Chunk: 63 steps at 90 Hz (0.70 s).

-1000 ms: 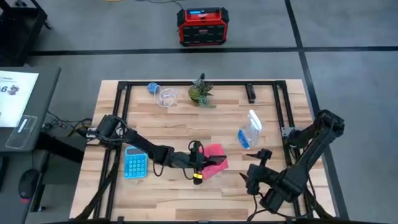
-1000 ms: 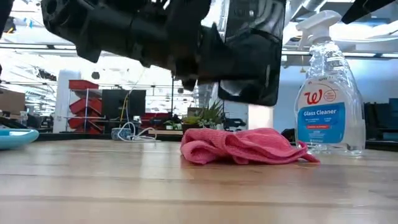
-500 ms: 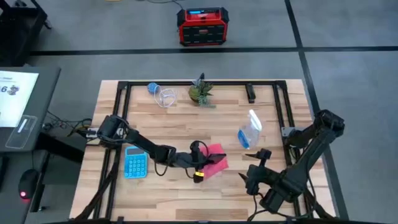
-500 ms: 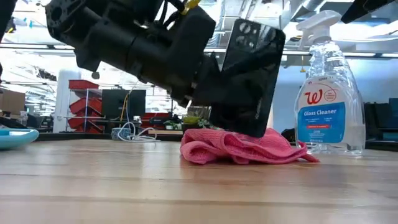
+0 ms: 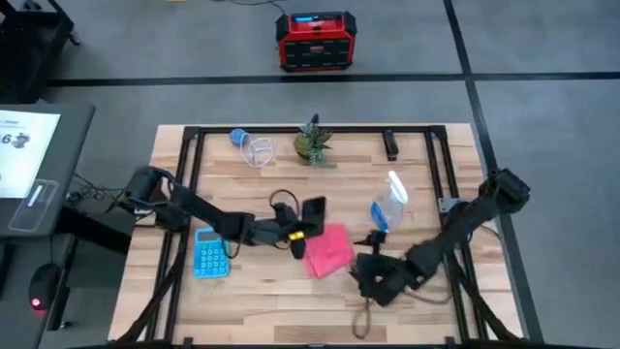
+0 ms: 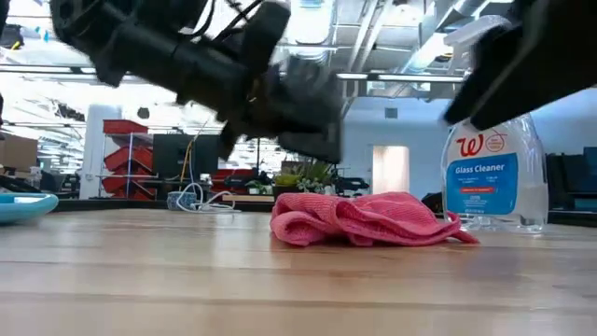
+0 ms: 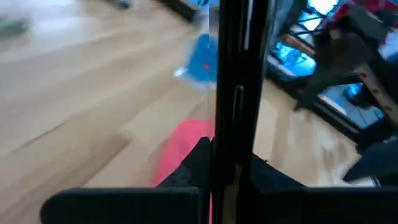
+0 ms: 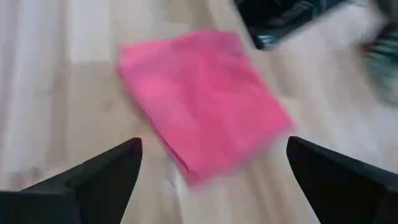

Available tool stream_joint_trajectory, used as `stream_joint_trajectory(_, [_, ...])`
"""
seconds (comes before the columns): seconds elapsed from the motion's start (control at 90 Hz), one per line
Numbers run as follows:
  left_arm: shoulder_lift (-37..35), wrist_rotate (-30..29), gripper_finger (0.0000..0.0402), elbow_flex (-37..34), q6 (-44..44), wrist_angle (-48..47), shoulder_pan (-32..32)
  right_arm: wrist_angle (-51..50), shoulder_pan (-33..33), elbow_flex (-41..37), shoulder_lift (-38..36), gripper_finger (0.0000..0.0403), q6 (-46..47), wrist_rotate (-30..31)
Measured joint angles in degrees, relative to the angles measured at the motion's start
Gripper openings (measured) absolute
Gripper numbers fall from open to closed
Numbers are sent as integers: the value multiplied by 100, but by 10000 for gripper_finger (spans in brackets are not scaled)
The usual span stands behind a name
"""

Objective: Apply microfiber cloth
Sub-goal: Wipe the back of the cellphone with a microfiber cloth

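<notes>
Left arm: reaches from the left edge toward frame centre in the high view, its pincer clamped on a thin dark slab held on edge. Right arm: runs from the right edge down toward lower centre, its pincer low with fingers spread wide.

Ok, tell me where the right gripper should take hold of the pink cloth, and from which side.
Probably the microfiber cloth edge nearest the right gripper, coming from above: it lies loosely bunched on the table with nothing on it, and the open fingers already face it.
</notes>
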Motion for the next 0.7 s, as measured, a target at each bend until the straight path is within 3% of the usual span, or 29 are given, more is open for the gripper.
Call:
stream_joint_trajectory(0.156, [-123,128,8,-859,-546,1177,18,1689,-784,-397,0,366,-1238,-1095])
stream_joint_trajectory(0.389, [-121,192,8,-988,-762,1434,-90,2470,-1685,-552,683,321,-1921,-2369])
stream_joint_trajectory(0.7, [-117,187,8,-937,-785,1524,-88,2891,-2040,-305,1661,242,-1930,-2526])
